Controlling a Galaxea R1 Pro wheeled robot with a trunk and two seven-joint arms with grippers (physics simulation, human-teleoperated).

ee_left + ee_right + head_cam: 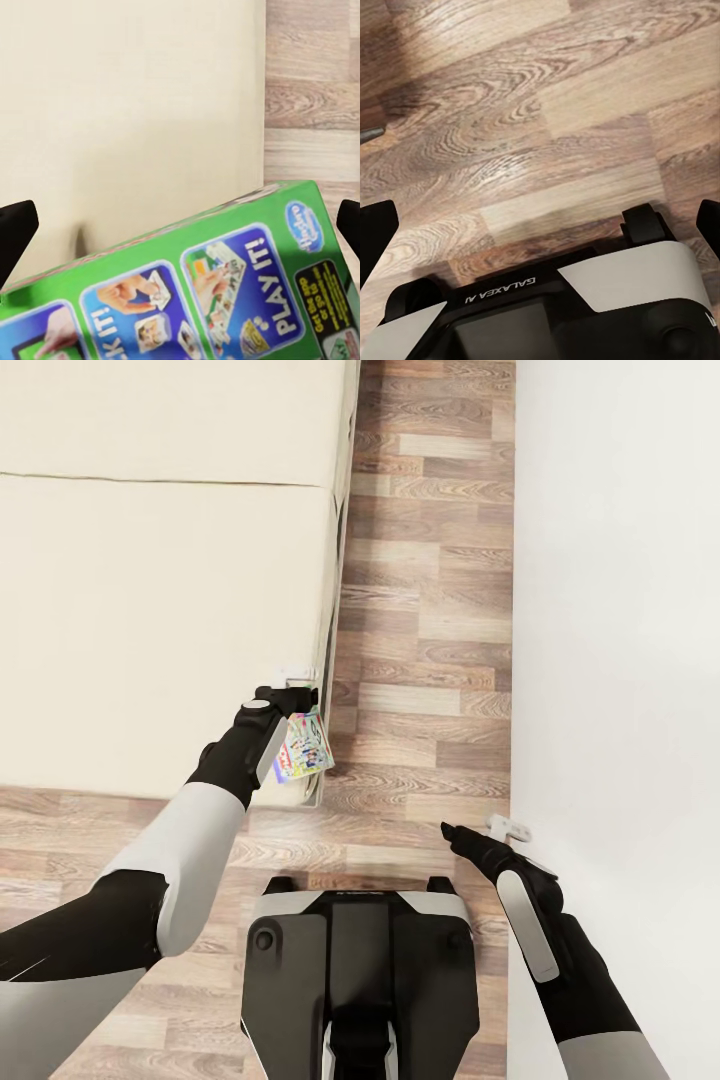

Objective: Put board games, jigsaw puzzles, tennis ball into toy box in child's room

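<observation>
One board game (303,748) by the open left gripper (292,705) at the bed's corner.

Seen from the head, the box rests at about 11 o'clock from the robot's base (357,950), on the bed (150,610) by its edge. The left claw is wide open beside it; the left wrist camera shows the green printed back (195,292) tilted. It looks light, stiff and glossy, so likely slippery: a flat thin box is best pinched across an edge, near its middle, or it may swing. The right gripper (478,840), at 2 o'clock by the white wall (620,610), holds nothing, fingers spread wide.
</observation>
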